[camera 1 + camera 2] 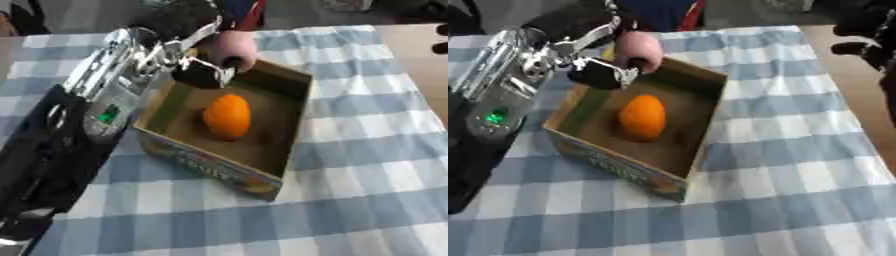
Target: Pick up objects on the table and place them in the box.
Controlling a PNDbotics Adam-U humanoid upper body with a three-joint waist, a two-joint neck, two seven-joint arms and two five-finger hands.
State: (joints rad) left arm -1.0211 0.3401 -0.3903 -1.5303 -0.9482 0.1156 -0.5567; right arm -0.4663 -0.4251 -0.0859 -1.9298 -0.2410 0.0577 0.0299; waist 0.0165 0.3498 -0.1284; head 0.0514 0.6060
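Note:
An open cardboard box [297, 125] sits on the checked cloth, and an orange fruit [228, 116] lies inside it. My left hand [203, 71] hovers over the box's far left corner, its dark fingers curled around a pale pink rounded object [231, 49] held above the rim. My right hand [866, 47] shows only as dark shapes at the upper right edge of the right eye view, well away from the box.
A blue and white checked cloth [367, 165] covers the table. Bare tan tabletop [859, 100] lies along the right side. My left arm [52, 150] fills the left edge of the view.

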